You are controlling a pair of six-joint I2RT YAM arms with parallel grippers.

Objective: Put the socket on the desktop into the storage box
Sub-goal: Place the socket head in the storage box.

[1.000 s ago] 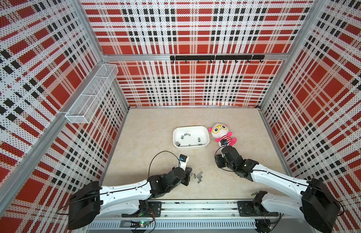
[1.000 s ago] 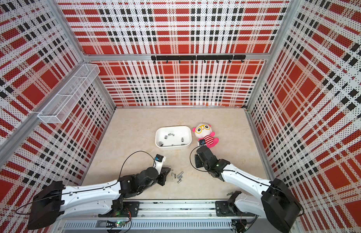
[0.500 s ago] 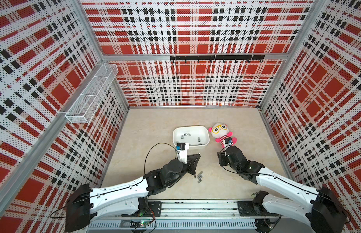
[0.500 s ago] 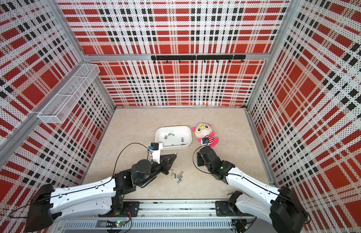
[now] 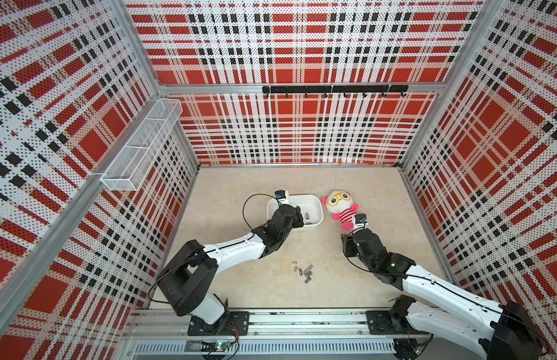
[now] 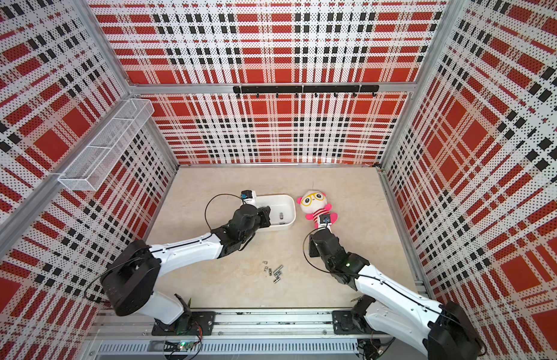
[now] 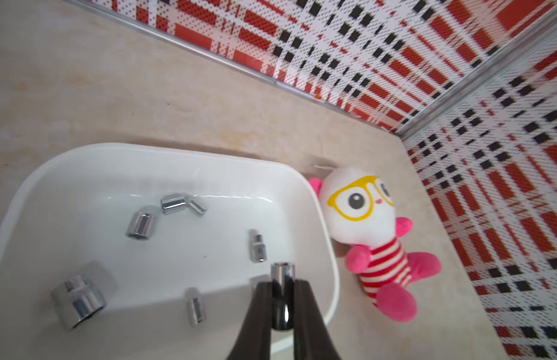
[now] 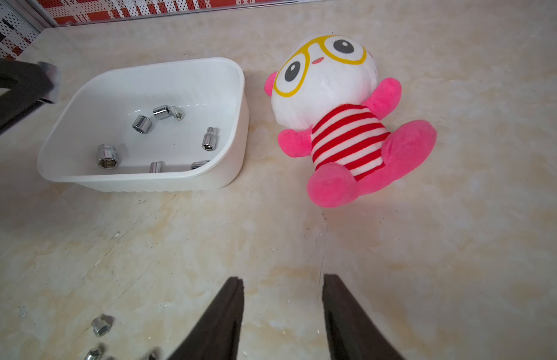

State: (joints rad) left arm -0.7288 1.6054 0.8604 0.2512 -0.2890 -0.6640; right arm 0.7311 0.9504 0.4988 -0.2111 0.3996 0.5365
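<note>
Moved: left gripper (image 7: 282,283) from beige desktop (image 8: 426,249) to above storage box (image 8: 146,186), pinching socket (image 7: 282,271) | right gripper (image 8: 282,278) spread, empty | plaid pegboard walls (image 5: 302,131) | plush doll (image 8: 342,124) beside box | loose sockets (image 5: 304,272) on desktop.

In a top view the white storage box (image 5: 313,204) sits on the desktop (image 5: 239,180), with a pink plush doll (image 5: 341,207) just beside it at 3 o'clock and one socket (image 5: 307,215) showing inside. The left gripper (image 5: 299,218) hangs over the box's 9 o'clock half, jaws hidden under the wrist; the right gripper (image 5: 345,246) points down near the doll's 6 o'clock. Loose sockets (image 5: 305,273) cluster at the box's 6 o'clock, well apart from it; a wire-mesh basket (image 5: 143,146) is on the 9 o'clock wall and a black hook rail (image 5: 333,89) on the 12 o'clock wall.
</note>
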